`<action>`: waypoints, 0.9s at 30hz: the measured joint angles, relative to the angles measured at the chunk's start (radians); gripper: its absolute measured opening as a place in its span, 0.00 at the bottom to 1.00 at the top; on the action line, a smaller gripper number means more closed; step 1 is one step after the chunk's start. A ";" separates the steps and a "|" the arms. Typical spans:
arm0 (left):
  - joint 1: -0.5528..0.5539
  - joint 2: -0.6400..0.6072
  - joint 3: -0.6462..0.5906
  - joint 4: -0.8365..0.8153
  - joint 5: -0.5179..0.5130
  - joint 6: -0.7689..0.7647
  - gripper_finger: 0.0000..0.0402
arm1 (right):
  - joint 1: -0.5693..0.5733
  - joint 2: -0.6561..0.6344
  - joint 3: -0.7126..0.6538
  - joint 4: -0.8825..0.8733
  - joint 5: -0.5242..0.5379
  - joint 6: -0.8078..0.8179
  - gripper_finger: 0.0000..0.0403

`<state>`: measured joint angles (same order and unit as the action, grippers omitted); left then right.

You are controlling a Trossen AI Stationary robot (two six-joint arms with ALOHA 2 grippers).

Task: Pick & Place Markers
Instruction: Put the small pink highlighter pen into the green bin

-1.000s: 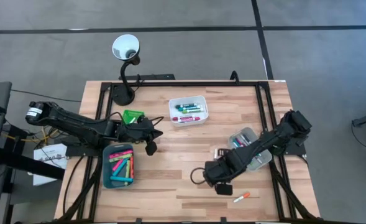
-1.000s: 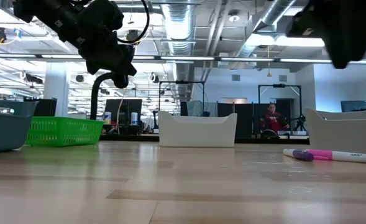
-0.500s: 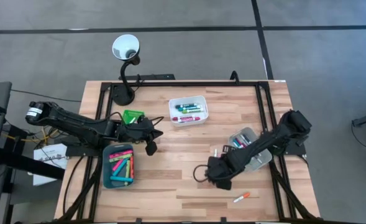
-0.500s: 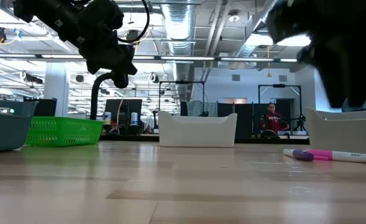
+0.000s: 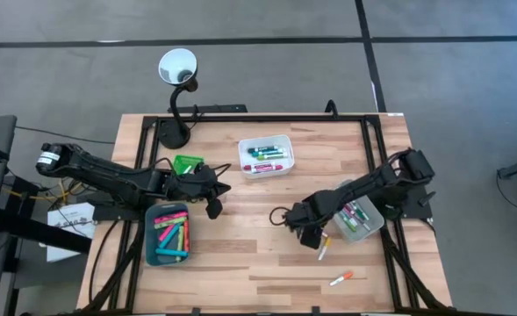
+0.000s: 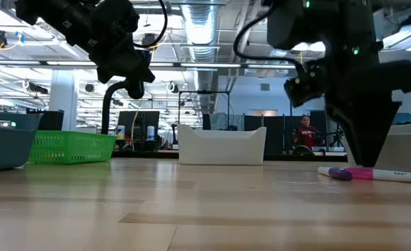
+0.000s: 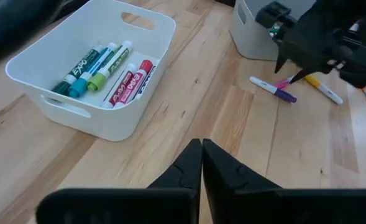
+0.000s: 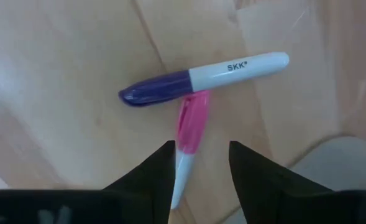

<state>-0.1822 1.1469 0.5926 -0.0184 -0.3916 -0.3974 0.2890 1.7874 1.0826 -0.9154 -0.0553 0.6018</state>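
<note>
Left gripper closed, empty, parked above desk near teal tray of markers. White tray holds green and red markers. Right gripper part open, empty, hovering over pink-capped white-barrel marker lying under purple-capped marker, beside grey tray. Risk: crossed pens; closing could snag both or flick purple one away.

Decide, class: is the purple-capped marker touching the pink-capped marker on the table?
Touching. The right wrist view shows the purple-capped marker lying across the tip of the pink-capped marker, with no gap where they cross.
</note>
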 joint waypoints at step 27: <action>0.001 0.000 0.000 0.004 0.000 0.000 0.02 | -0.029 0.004 -0.038 0.121 -0.061 -0.113 0.07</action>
<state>-0.1814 1.1473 0.5926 -0.0139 -0.3916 -0.3973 0.2604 1.7912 1.0447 -0.7941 -0.1162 0.4885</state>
